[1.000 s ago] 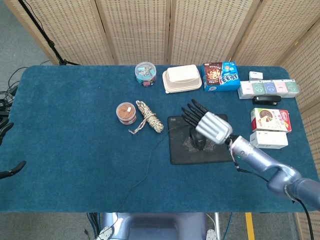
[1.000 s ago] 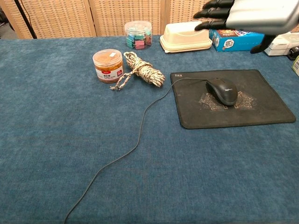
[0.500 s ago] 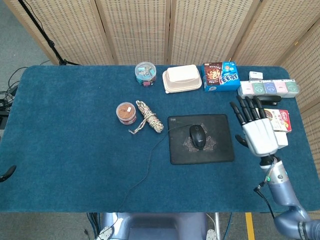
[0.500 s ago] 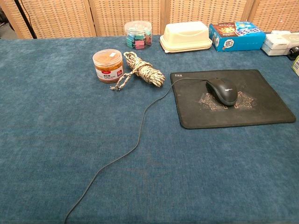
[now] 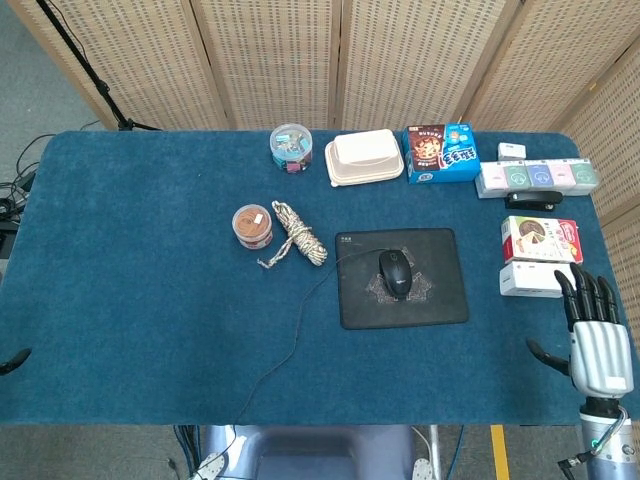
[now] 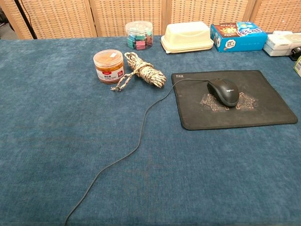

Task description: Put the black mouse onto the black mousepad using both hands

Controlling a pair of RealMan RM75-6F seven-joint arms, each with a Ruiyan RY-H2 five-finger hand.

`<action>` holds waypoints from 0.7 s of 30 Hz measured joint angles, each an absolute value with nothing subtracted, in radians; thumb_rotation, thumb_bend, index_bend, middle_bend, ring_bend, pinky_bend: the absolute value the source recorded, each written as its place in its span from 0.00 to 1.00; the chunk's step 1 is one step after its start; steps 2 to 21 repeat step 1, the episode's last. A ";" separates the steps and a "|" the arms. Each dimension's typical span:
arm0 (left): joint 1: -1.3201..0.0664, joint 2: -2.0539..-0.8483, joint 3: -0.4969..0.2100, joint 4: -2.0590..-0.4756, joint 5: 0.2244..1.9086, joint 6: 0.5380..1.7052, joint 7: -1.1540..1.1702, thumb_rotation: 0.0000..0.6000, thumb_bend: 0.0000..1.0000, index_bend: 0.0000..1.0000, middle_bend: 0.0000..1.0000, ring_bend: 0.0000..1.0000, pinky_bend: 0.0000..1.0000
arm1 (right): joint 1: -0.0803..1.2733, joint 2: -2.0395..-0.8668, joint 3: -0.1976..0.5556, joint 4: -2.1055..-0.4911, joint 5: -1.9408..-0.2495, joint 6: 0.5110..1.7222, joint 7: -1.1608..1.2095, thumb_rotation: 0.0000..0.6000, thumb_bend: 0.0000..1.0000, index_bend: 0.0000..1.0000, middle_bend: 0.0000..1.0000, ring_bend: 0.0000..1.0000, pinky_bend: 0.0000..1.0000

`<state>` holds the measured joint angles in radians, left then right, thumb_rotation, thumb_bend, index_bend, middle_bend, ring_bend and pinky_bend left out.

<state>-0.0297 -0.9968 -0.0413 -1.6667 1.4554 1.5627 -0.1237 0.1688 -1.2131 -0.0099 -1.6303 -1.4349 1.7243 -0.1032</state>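
The black mouse [image 5: 393, 272] [image 6: 224, 91] lies on the black mousepad [image 5: 440, 300] [image 6: 268, 108], a little left of its middle. Its cable [image 5: 290, 350] [image 6: 136, 146] trails off the pad's left edge toward the table's front. My right hand [image 5: 598, 340] hovers at the table's front right corner, well away from the pad, with its fingers spread and nothing in it. The chest view does not show it. Of my left hand only a dark tip [image 5: 12, 358] pokes in at the far left edge, so I cannot tell how its fingers stand.
Left of the pad stand an orange-lidded jar [image 5: 252, 226] and a rope bundle [image 5: 295, 236]. Along the back are a clip tub [image 5: 291, 147], a white lunchbox [image 5: 364, 157] and a blue box [image 5: 441, 152]. Small cartons [image 5: 540, 240] sit right of the pad.
My right hand has drawn away from above the mouse, going right and back to the table's front right corner. The left hand's tip slid further off the left edge. The mouse stayed put.
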 measured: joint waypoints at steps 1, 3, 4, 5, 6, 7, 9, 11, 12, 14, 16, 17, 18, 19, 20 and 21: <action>-0.031 -1.000 -0.043 -1.663 1.460 1.563 -0.123 1.00 0.04 0.00 0.00 0.00 0.00 | 0.164 -1.212 -0.009 -1.631 -1.439 1.726 -0.108 1.00 0.00 0.00 0.00 0.00 0.00; -0.031 -1.000 -0.043 -1.663 1.460 1.563 -0.123 1.00 0.04 0.00 0.00 0.00 0.00 | 0.164 -1.212 -0.009 -1.631 -1.439 1.726 -0.108 1.00 0.00 0.00 0.00 0.00 0.00; -0.031 -1.000 -0.043 -1.663 1.460 1.563 -0.123 1.00 0.04 0.00 0.00 0.00 0.00 | 0.164 -1.212 -0.009 -1.631 -1.439 1.726 -0.108 1.00 0.00 0.00 0.00 0.00 0.00; -0.031 -1.000 -0.043 -1.663 1.460 1.563 -0.123 1.00 0.04 0.00 0.00 0.00 0.00 | 0.164 -1.212 -0.009 -1.631 -1.439 1.726 -0.108 1.00 0.00 0.00 0.00 0.00 0.00; -0.031 -1.000 -0.043 -1.663 1.460 1.563 -0.123 1.00 0.04 0.00 0.00 0.00 0.00 | 0.164 -1.212 -0.009 -1.631 -1.439 1.726 -0.108 1.00 0.00 0.00 0.00 0.00 0.00; -0.031 -1.000 -0.043 -1.663 1.460 1.563 -0.123 1.00 0.04 0.00 0.00 0.00 0.00 | 0.164 -1.212 -0.009 -1.631 -1.439 1.726 -0.108 1.00 0.00 0.00 0.00 0.00 0.00; -0.031 -1.000 -0.043 -1.663 1.460 1.563 -0.123 1.00 0.04 0.00 0.00 0.00 0.00 | 0.164 -1.212 -0.009 -1.631 -1.439 1.726 -0.108 1.00 0.00 0.00 0.00 0.00 0.00; -0.031 -1.000 -0.043 -1.663 1.460 1.563 -0.123 1.00 0.04 0.00 0.00 0.00 0.00 | 0.164 -1.212 -0.009 -1.631 -1.439 1.726 -0.108 1.00 0.00 0.00 0.00 0.00 0.00; -0.031 -1.000 -0.043 -1.663 1.460 1.563 -0.123 1.00 0.04 0.00 0.00 0.00 0.00 | 0.164 -1.212 -0.009 -1.631 -1.439 1.726 -0.108 1.00 0.00 0.00 0.00 0.00 0.00; -0.031 -1.000 -0.043 -1.663 1.460 1.563 -0.123 1.00 0.04 0.00 0.00 0.00 0.00 | 0.164 -1.212 -0.009 -1.631 -1.439 1.726 -0.108 1.00 0.00 0.00 0.00 0.00 0.00; -0.031 -1.000 -0.043 -1.663 1.460 1.563 -0.123 1.00 0.04 0.00 0.00 0.00 0.00 | 0.164 -1.212 -0.009 -1.631 -1.439 1.726 -0.108 1.00 0.00 0.00 0.00 0.00 0.00; -0.031 -1.000 -0.043 -1.663 1.460 1.563 -0.123 1.00 0.04 0.00 0.00 0.00 0.00 | 0.164 -1.212 -0.009 -1.631 -1.439 1.726 -0.108 1.00 0.00 0.00 0.00 0.00 0.00; -0.031 -1.000 -0.043 -1.663 1.460 1.563 -0.123 1.00 0.04 0.00 0.00 0.00 0.00 | 0.164 -1.212 -0.009 -1.631 -1.439 1.726 -0.108 1.00 0.00 0.00 0.00 0.00 0.00; -0.031 -1.000 -0.043 -1.663 1.460 1.563 -0.123 1.00 0.04 0.00 0.00 0.00 0.00 | 0.164 -1.212 -0.009 -1.631 -1.439 1.726 -0.108 1.00 0.00 0.00 0.00 0.00 0.00; -0.031 -1.000 -0.043 -1.663 1.460 1.563 -0.123 1.00 0.04 0.00 0.00 0.00 0.00 | 0.164 -1.212 -0.009 -1.631 -1.439 1.726 -0.108 1.00 0.00 0.00 0.00 0.00 0.00; -0.031 -1.000 -0.043 -1.663 1.460 1.563 -0.123 1.00 0.04 0.00 0.00 0.00 0.00 | 0.164 -1.212 -0.009 -1.631 -1.439 1.726 -0.108 1.00 0.00 0.00 0.00 0.00 0.00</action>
